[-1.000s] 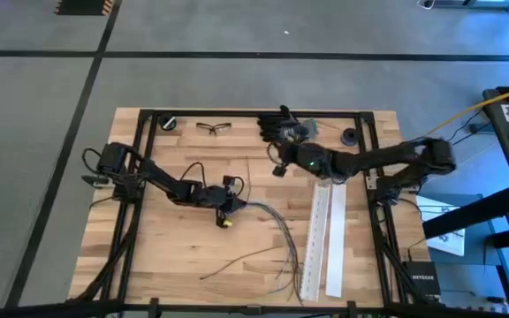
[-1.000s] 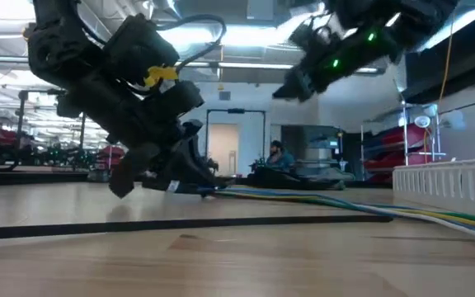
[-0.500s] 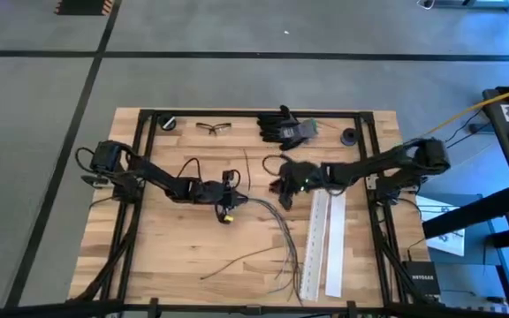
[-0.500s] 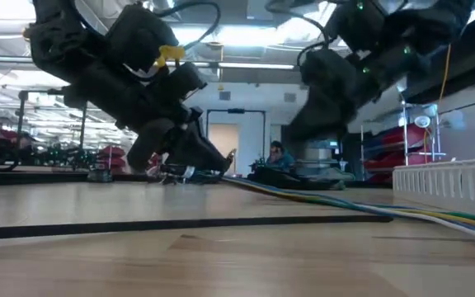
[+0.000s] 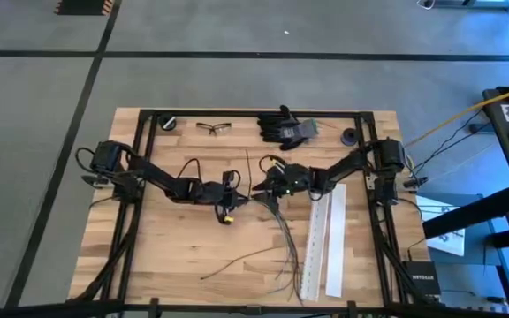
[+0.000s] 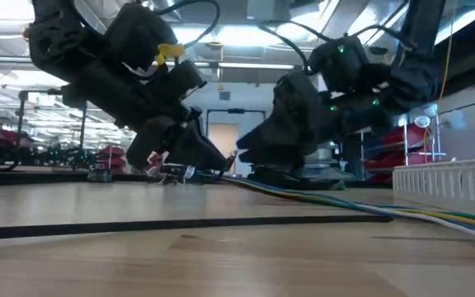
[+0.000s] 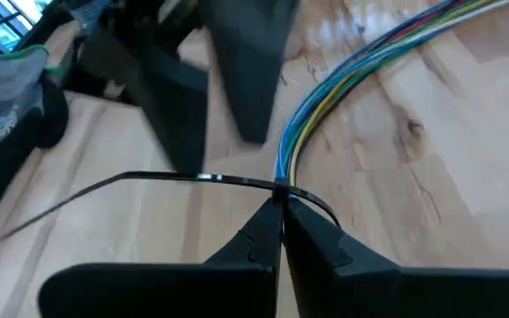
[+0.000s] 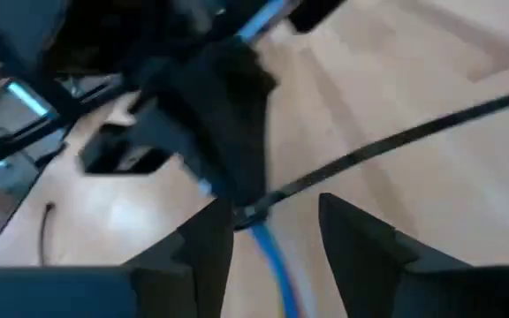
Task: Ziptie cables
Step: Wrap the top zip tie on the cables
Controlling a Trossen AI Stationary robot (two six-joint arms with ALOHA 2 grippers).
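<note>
My left arm extends from the table's left edge toward the centre, wrist low; the left gripper (image 5: 233,198) sits near the table surface with its fingers (image 7: 263,238) pressed together. My right arm reaches in from the right edge, elbow bent. The right gripper (image 5: 260,184) faces the left one, just beside it, with its fingers (image 8: 208,238) spread apart.

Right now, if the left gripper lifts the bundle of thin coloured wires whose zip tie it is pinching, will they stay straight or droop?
Probably droop: the thin coloured wires curve and fan out loosely across the wooden table. They look light, so the left gripper, shut on the zip tie around them, should manage. The free ends will likely drag and splay.
</note>
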